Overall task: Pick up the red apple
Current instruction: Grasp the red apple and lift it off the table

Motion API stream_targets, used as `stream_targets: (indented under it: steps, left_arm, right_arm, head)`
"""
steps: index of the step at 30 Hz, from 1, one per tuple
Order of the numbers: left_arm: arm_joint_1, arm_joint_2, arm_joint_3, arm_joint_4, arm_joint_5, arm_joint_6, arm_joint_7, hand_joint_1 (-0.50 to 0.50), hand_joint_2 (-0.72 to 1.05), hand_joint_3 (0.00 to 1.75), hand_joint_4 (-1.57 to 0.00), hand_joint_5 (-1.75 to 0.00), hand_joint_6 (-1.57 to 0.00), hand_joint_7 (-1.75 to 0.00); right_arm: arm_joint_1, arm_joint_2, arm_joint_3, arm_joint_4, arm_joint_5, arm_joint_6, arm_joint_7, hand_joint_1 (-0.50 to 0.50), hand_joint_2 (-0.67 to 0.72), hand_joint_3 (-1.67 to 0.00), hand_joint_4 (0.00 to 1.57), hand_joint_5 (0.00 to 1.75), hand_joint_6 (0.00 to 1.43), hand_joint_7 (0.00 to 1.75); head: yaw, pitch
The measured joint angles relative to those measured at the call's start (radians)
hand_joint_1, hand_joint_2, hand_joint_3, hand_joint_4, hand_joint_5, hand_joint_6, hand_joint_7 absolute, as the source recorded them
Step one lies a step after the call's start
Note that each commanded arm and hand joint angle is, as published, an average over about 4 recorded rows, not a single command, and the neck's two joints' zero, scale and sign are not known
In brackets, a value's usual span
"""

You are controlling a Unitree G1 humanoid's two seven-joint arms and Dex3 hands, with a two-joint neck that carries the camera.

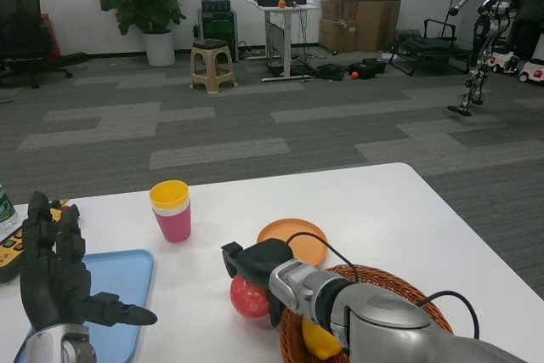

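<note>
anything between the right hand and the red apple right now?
Nothing visible. The right hand is already draped over the top of the red apple, apparently touching it. The wicker basket sits just beside the apple, not in between.

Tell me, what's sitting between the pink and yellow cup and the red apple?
Nothing: in the head view only bare white table lies between the cup and the red apple.

Silver forearms, black cable (327,244), black many-fingered left robot hand (58,276).
</note>
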Motion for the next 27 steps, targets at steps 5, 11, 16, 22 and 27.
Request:
stream_targets:
  steps: [5, 11, 16, 22, 27]
  left_arm:
    - [0.000, 0.000, -0.001, 0.000, 0.000, 0.000, 0.000, -0.50, -0.72, 0.09, 0.00, 0.00, 0.00, 0.00]
    - [0.000, 0.000, -0.002, 0.000, 0.000, 0.000, 0.000, -0.50, -0.72, 0.09, 0.00, 0.00, 0.00, 0.00]
    - [0.000, 0.000, -0.002, 0.000, 0.000, 0.000, 0.000, -0.50, -0.72, 0.09, 0.00, 0.00, 0.00, 0.00]
    - [0.002, 0.000, -0.002, 0.000, 0.000, 0.000, 0.000, -0.50, -0.72, 0.09, 0.00, 0.00, 0.00, 0.00]
    - [0.008, 0.000, -0.002, 0.000, 0.000, 0.000, 0.000, -0.50, -0.72, 0.09, 0.00, 0.00, 0.00, 0.00]
  right_arm:
    - [0.006, -0.002, 0.015, 0.000, 0.012, 0.000, 0.015, -0.47, -0.60, -0.24, 0.35, 1.65, 0.04, 1.61]
    - [0.006, -0.003, 0.026, 0.000, 0.015, -0.007, 0.012, -0.39, -0.56, -0.24, 1.40, 1.58, 0.85, 1.68]
    - [0.006, -0.003, 0.022, 0.009, 0.034, -0.039, -0.002, -0.07, -0.38, -0.24, 1.57, 1.55, 1.38, 1.71]
    - [0.012, -0.001, 0.008, 0.023, 0.047, -0.109, -0.036, 0.15, -0.35, -0.24, 1.57, 1.55, 1.40, 1.68]
    - [0.030, -0.002, -0.027, 0.029, 0.046, -0.172, -0.058, 0.17, -0.35, -0.24, 1.57, 1.55, 1.40, 1.68]
  head:
    - [-0.002, -0.001]
    - [0.000, -0.007]
    - [0.003, -0.010]
    - [0.018, -0.007]
    - [0.027, 0.002]
